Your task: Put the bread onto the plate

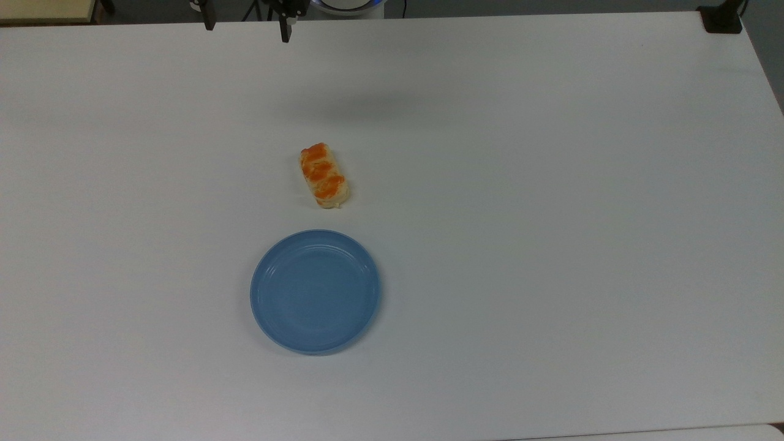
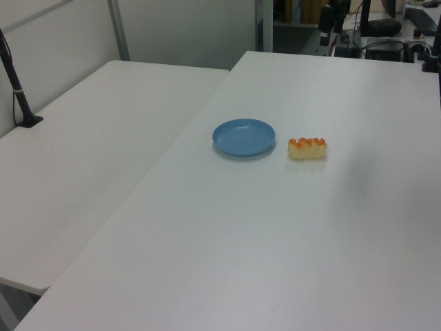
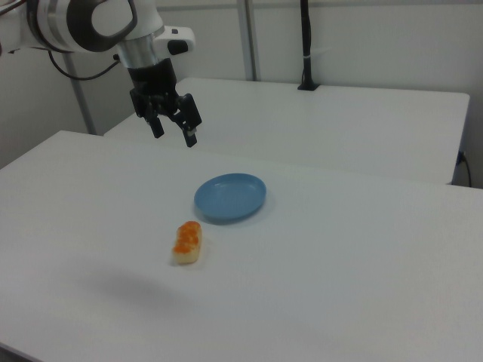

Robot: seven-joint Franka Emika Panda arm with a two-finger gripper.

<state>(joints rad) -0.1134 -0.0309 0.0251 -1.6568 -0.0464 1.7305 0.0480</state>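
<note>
Hanging high with jaws spread and empty, gripper (image 3: 174,130) sits well above bread (image 3: 187,242); plate (image 3: 230,197) just beside bread.

Bread and plate lying apart on the white table

A small oblong pale-beige bun with three orange glazed patches on its top (image 1: 324,176) is seen lying flat on the table surface, glazed side up, its long axis slightly slanted in the top view. A round light-blue shallow plate with a raised rim and faint concentric rings (image 1: 315,291) is placed upright near it, below it in the top view. The two are not touching; nothing is held by the plate.
</note>
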